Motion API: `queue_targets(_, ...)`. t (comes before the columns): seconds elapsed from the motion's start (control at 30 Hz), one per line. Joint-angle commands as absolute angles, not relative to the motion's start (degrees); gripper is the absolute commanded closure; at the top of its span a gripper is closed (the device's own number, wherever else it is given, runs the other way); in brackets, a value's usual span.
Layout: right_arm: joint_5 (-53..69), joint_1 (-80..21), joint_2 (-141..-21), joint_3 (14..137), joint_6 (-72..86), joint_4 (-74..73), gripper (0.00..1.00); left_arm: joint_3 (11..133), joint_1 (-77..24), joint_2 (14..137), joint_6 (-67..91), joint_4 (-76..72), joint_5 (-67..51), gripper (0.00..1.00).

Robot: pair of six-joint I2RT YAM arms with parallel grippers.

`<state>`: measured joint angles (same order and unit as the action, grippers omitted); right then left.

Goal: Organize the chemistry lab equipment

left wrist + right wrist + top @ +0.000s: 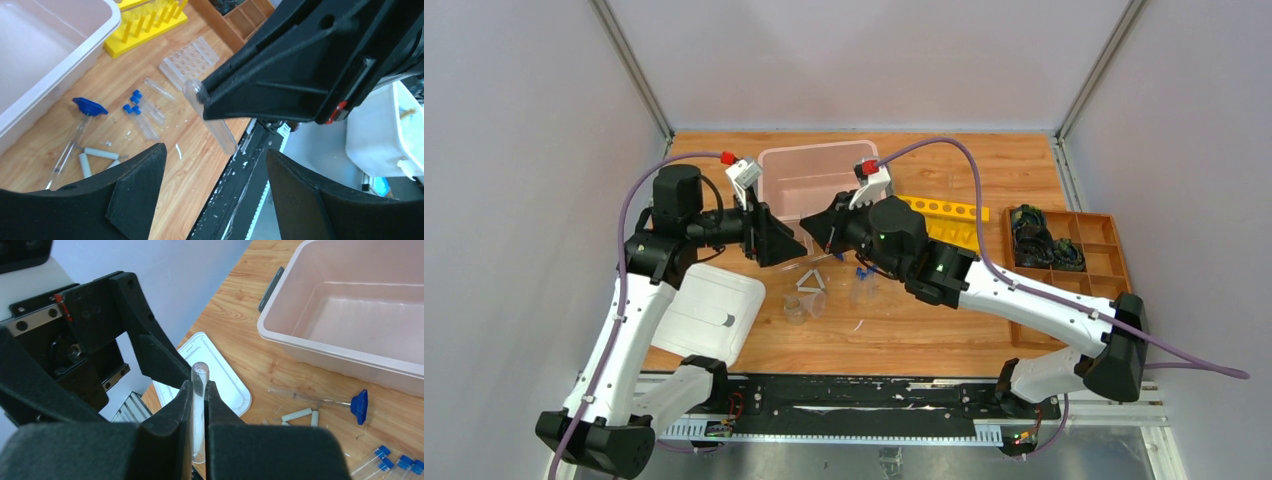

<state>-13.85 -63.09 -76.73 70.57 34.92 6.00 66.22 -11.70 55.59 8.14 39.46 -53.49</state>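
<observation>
Nearest the arm bases, on the left of the surface [904,335], a white lid [709,315] lay flat. Just right of it, small clear plastic cups [809,303] sat beside the white triangle [810,283]. The blue-capped tubes [142,112] lay to the right of those, with the clear tube rack [190,62] close by. The blue-tipped rod [75,137] rested a little farther back.

Above them your two claws faced each other. Your right claw [199,390] was pinched tight on a clear uncapped test tube [199,372], held off the surface. Your left claw [215,150] stood wide apart with nothing in it, its gap lined up on that tube.

Farther back sat the pink bin [809,180] and the yellow rack [949,212]. At far right was the wooden compartment tray [1104,250].
</observation>
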Motion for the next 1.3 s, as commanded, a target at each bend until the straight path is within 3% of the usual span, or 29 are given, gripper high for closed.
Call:
queue_targets(0.0,-13.78,-64.68,-76.90,72.77,33.70,9.62,1.00,63.85,-11.87,54.80,14.76,32.69,-57.76,0.24)
queue_targets(0.5,-13.52,-64.78,-79.14,73.08,37.47,13.45,1.00,59.57,-11.87,54.01,22.57,25.41,-58.50,0.46)
queue_targets(0.83,-16.19,-64.95,-77.87,71.70,38.54,13.88,0.99,56.85,-11.78,52.13,24.23,23.48,-58.38,0.79)
queue_targets(0.93,-17.43,-64.95,-78.23,73.31,38.74,10.49,0.78,57.31,-11.78,52.10,22.94,24.84,-57.90,0.85)
queue_targets(1.07,-19.27,-63.17,-81.12,81.87,41.59,-9.84,0.47,59.21,-11.78,52.79,17.22,30.00,-57.60,0.90)
queue_targets(1.17,-11.22,-60.34,-83.94,89.69,41.62,-20.60,0.39,62.16,-11.78,53.89,8.56,37.73,-57.48,0.91)
queue_targets(1.27,-2.98,-59.14,-84.42,91.92,39.56,-23.03,0.37,64.00,-11.78,54.29,0.40,43.63,-55.94,0.95)
